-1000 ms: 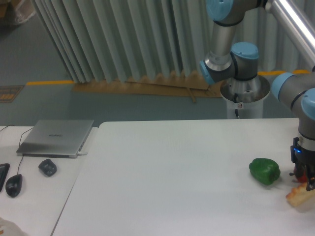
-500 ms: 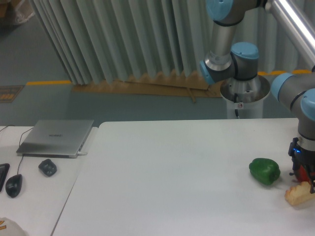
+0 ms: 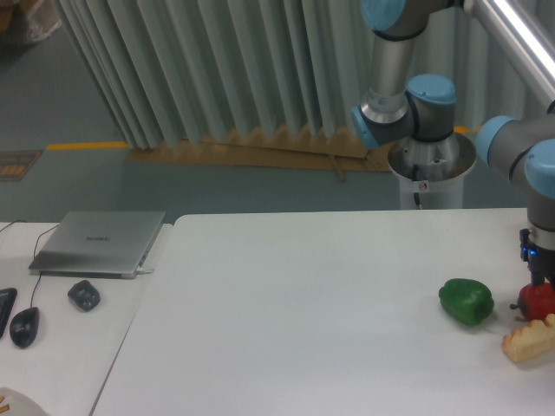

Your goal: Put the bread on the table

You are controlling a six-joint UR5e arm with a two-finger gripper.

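At the right edge of the white worktop, the bread is lying flat on the surface, a pale tan piece with a ridged top, partly cut off by the frame edge. A red pepper is sitting just behind it, touching or nearly touching its far side, and a green pepper is resting just to the left of both. The arm is reaching in from a grey base behind the worktop and bending down along the right border, where its wrist (a small blue light is glowing on it) is hanging directly above the red pepper. The gripper is largely lost against the pepper and the frame edge, so whether the fingers are spread or closed cannot be told; nothing is visibly gripping the bread. To the left, a narrower white desk is standing beside the worktop, carrying a closed silver laptop, a dark grey mouse and a black mouse with a cable. Pale ribbed curtains are hanging behind the scene above a teal floor marked with a yellow line.
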